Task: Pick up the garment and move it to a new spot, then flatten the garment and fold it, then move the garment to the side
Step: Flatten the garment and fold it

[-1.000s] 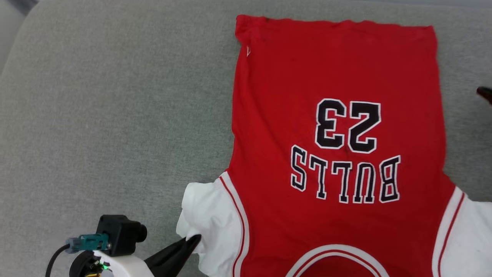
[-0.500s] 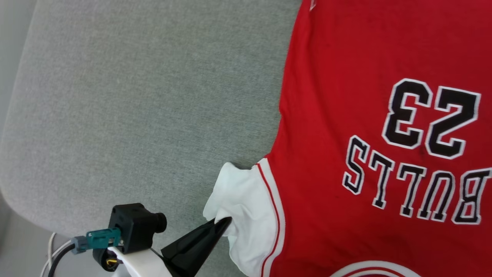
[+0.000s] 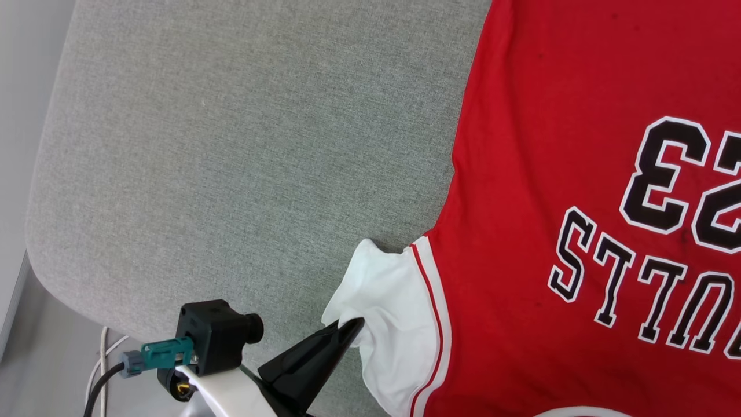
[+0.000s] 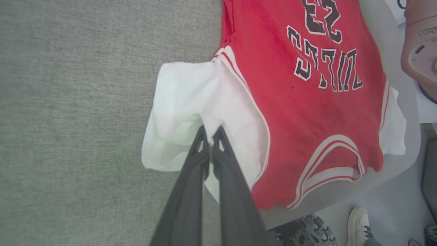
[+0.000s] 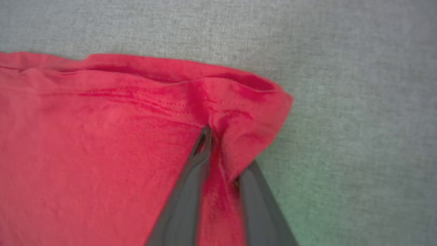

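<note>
The garment (image 3: 550,174), a red jersey with white sleeves, lies flat and chest-up on the grey cushion (image 3: 231,145), its lettering upside down to me. My left gripper (image 3: 354,327) is shut on the edge of the near white sleeve (image 4: 191,99), which bunches around the fingertips (image 4: 201,136). In the right wrist view my right gripper (image 5: 220,153) pinches the red hem corner (image 5: 252,102). One finger lies on top of the cloth, the other is partly tucked under a raised fold.
The cushion's rounded edge and the floor (image 3: 29,359) lie to the left, with a cable (image 3: 101,370) hanging there. In the left wrist view a person's shoe (image 4: 358,218) and a brown machine body (image 4: 420,44) stand beyond the cushion's edge.
The head camera has turned, so the whole picture has slid right and the jersey runs off the right edge. My left gripper keeps its hold on the white sleeve.
</note>
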You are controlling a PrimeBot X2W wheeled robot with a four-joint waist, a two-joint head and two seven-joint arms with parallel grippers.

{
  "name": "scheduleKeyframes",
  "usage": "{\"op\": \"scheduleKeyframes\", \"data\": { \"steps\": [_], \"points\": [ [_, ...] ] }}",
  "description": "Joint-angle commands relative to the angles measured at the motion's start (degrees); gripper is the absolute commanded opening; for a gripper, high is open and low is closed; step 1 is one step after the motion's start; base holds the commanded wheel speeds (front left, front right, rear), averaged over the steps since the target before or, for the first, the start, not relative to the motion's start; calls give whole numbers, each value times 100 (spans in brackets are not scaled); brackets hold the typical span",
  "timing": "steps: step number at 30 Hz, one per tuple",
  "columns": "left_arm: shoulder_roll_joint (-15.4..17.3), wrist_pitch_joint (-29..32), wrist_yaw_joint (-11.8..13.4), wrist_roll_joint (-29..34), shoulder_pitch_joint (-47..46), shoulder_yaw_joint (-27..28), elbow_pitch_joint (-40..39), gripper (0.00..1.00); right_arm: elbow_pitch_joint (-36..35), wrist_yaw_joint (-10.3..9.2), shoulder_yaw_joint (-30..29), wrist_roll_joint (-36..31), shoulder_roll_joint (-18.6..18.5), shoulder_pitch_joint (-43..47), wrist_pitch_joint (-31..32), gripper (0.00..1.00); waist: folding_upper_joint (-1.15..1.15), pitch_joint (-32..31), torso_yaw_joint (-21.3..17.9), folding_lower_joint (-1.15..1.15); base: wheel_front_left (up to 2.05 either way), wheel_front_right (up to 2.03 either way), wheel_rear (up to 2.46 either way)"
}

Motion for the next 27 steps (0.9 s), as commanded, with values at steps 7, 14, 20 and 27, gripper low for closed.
{"op": "scheduleKeyframes", "data": {
  "steps": [7,14,20,27],
  "points": [
    [46,4,92,111,-75,39,144,0,163,-2,51,142,-11,740,-70,0,0,-427,-219,0,0,0,0],
    [140,52,180,135,22,131,346,0,117,-2,230,515,-133,1452,-210,0,0,-1038,-603,0,0,0,0],
    [177,63,266,61,134,207,533,0,-155,-2,415,980,-134,2301,-304,0,0,-1622,-999,0,0,0,0],
    [250,-47,343,37,372,321,894,0,-1050,-2,477,1790,-89,3810,-507,0,0,-2378,-1493,0,0,0,0]
  ]
}}
